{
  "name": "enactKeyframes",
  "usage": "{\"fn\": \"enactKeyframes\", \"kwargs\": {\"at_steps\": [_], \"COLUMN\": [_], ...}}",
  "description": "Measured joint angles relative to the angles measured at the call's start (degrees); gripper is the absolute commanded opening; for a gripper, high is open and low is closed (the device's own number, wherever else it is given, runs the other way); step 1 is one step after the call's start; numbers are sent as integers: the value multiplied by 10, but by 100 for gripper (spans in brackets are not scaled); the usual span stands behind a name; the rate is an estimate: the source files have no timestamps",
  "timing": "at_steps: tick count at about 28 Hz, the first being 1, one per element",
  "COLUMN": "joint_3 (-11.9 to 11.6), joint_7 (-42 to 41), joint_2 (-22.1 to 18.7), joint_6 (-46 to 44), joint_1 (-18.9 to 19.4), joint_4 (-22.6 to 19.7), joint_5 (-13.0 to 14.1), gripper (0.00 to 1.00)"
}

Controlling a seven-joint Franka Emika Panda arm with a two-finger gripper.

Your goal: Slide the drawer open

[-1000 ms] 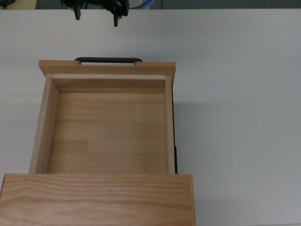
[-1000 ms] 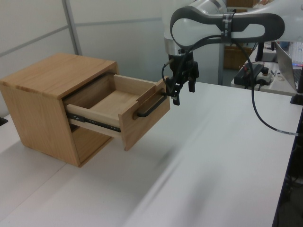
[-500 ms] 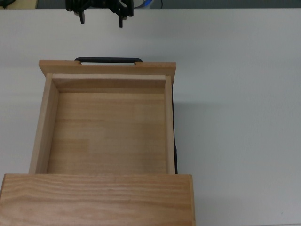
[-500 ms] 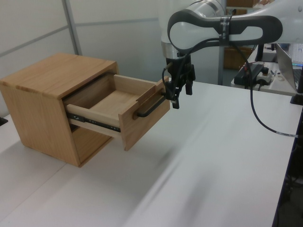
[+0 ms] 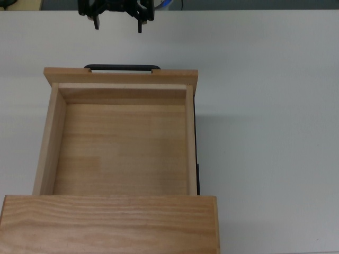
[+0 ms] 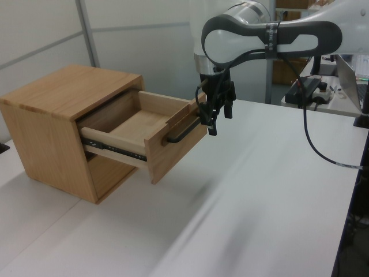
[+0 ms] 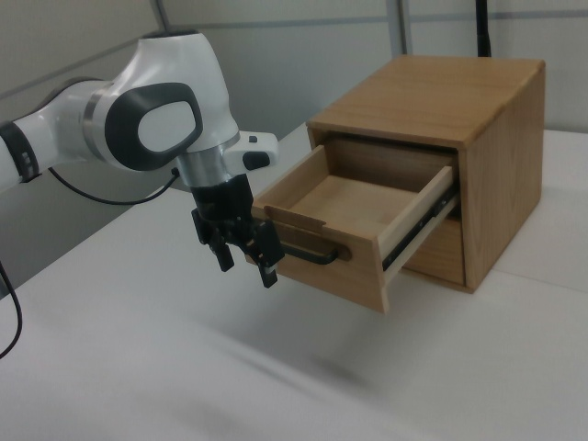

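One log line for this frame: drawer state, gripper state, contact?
drawer: pulled out, empty | handle: free | gripper: open, holding nothing, off the handle | contact: none

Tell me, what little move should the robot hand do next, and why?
Probably ease a little farther sideways along the handle and closer to it. The drawer is already slid well out of the cabinet, showing its bare inside. The gripper is open and holds nothing, with a gap between it and the handle in the top view.

text: none legible | labels/brands/nos.: none on drawer (image 6: 151,138), cabinet (image 6: 55,115), arm (image 7: 138,124) or table (image 5: 275,106) | signs: none in any view
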Motion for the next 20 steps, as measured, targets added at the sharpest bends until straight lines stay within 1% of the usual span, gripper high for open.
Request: {"fn": "enactKeyframes", "kwargs": {"at_steps": [10,20], "joint_3": [10,10], "joint_7": [0,0], "joint_2": [0,0], "joint_6": [0,0], "joint_1": [0,0], "joint_4": [0,3], "joint_5": [0,0], "gripper": [100,100]}}
